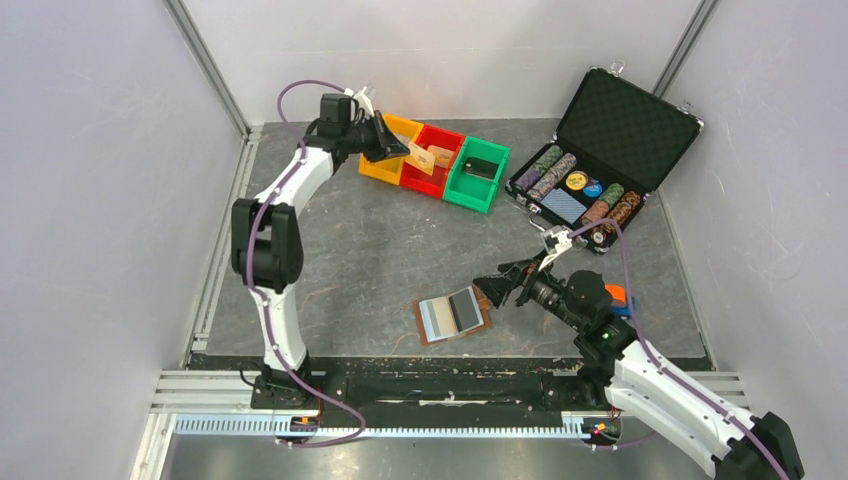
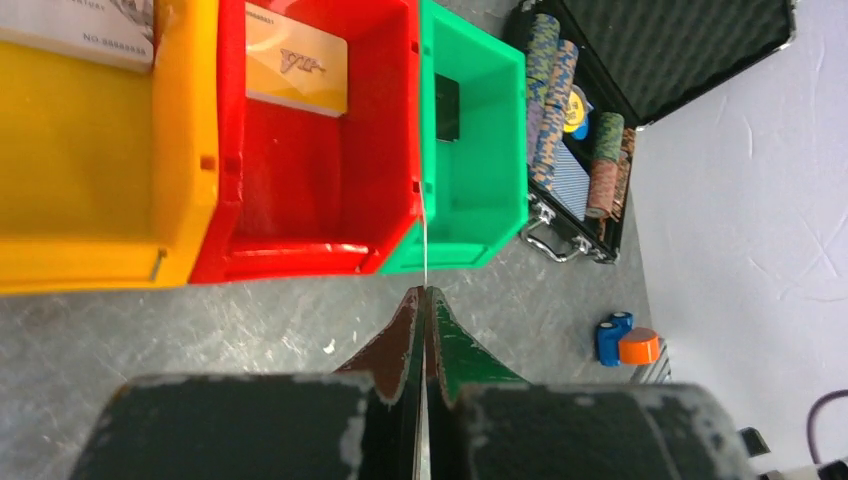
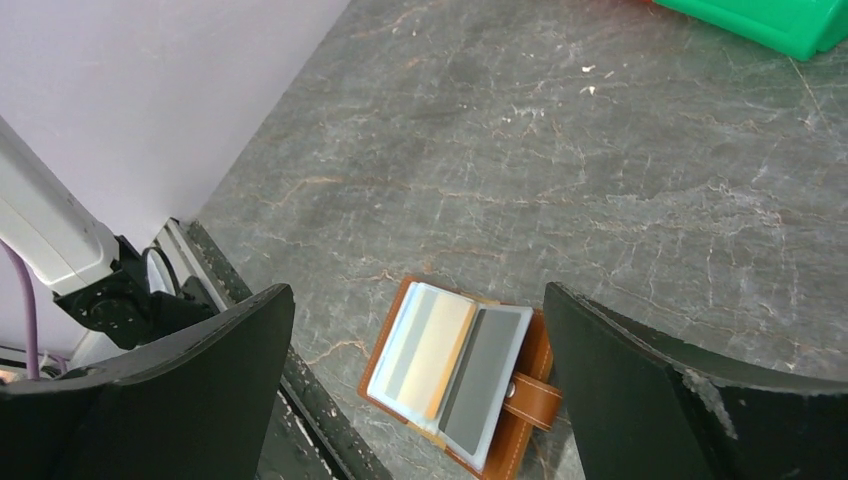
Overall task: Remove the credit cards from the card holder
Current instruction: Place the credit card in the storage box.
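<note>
L claw (image 2: pixel 424 300) pinched shut on a card (image 2: pixel 425 235), seen edge-on, above the wall between yellow bin and red bin. Gold card (image 2: pixel 297 60) leans at red bin's far wall. R claw (image 3: pixel 418 298) spread wide, hanging over the holder (image 3: pixel 455 370), not touching. Holder lies open and flat nr front edge of surface (image 1: pixel 380 250), rail just beside it; bare surface on its other sides.

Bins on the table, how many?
3, in one row at the far side: yellow bin left, red bin middle, green bin right, next to the chip case. None seems hidden.
</note>
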Robot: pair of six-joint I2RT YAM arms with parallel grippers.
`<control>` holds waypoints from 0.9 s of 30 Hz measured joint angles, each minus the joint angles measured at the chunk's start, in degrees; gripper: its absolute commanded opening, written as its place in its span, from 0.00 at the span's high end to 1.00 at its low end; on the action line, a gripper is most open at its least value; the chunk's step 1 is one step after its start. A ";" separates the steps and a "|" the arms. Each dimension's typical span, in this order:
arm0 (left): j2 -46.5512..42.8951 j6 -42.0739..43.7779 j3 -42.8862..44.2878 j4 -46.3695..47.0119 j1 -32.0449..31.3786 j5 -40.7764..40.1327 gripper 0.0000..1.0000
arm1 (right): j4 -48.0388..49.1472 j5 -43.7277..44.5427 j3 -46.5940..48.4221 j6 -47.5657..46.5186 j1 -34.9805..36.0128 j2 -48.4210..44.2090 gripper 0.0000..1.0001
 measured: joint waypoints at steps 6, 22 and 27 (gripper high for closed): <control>10.80 2.38 12.35 -2.89 0.00 -0.28 0.98 | -2.95 0.02 1.88 -1.51 0.00 3.08 0.02; 30.40 4.59 32.44 -4.07 0.00 1.36 0.98 | -5.66 0.72 6.49 -1.44 0.00 11.47 0.02; 32.17 4.13 32.50 -0.63 -0.04 2.97 0.98 | -5.79 1.40 8.94 -1.44 0.00 13.94 0.02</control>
